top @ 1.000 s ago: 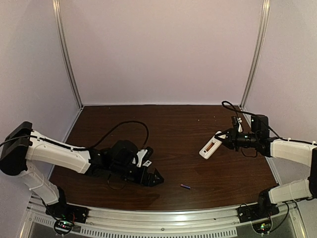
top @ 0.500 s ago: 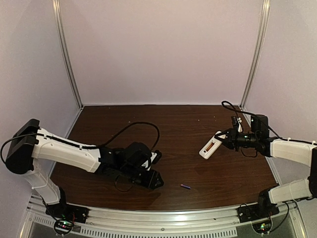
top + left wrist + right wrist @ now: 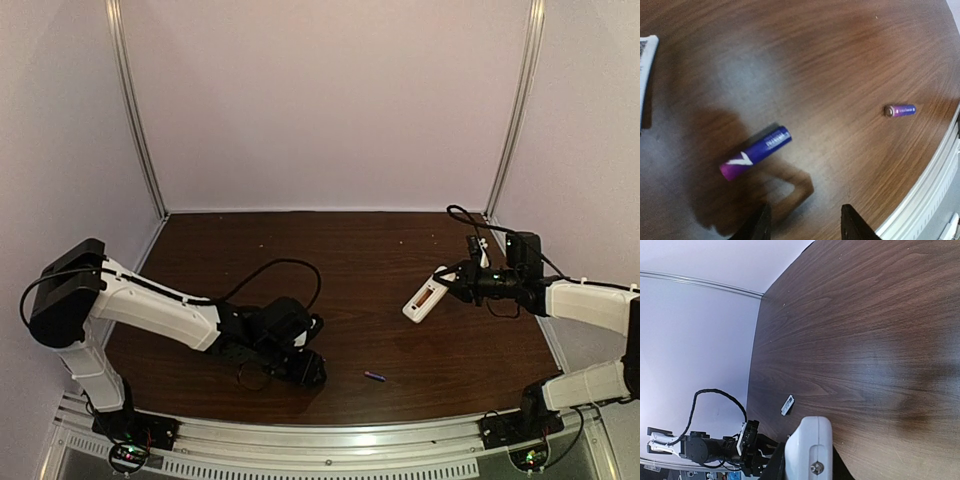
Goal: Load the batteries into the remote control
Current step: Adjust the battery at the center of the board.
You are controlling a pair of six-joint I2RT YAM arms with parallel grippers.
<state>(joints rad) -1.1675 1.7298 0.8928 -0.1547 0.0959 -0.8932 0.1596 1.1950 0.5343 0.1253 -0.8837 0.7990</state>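
Observation:
Two bluish-purple batteries lie on the dark wood table. The nearer battery [image 3: 756, 152] lies just ahead of my left gripper [image 3: 802, 227] and outside its jaws. The farther battery [image 3: 900, 110] [image 3: 374, 376] lies to its right, near the table's front edge. My left gripper [image 3: 305, 368] hangs low over the table, open, with nothing between its fingers. My right gripper [image 3: 452, 283] is shut on one end of the white remote control [image 3: 425, 298], held above the table with its reddish compartment facing up. In the right wrist view the remote control [image 3: 810, 447] fills the space between the fingers.
A small white cover piece [image 3: 787, 405] lies flat on the table beyond the left arm, and its edge [image 3: 646, 65] shows at the far left of the left wrist view. The metal rail [image 3: 935, 185] of the table's front edge runs close to the right of the batteries.
My left arm has lowered over the nearer battery, and its jaws have narrowed. The right arm and the remote have not moved.

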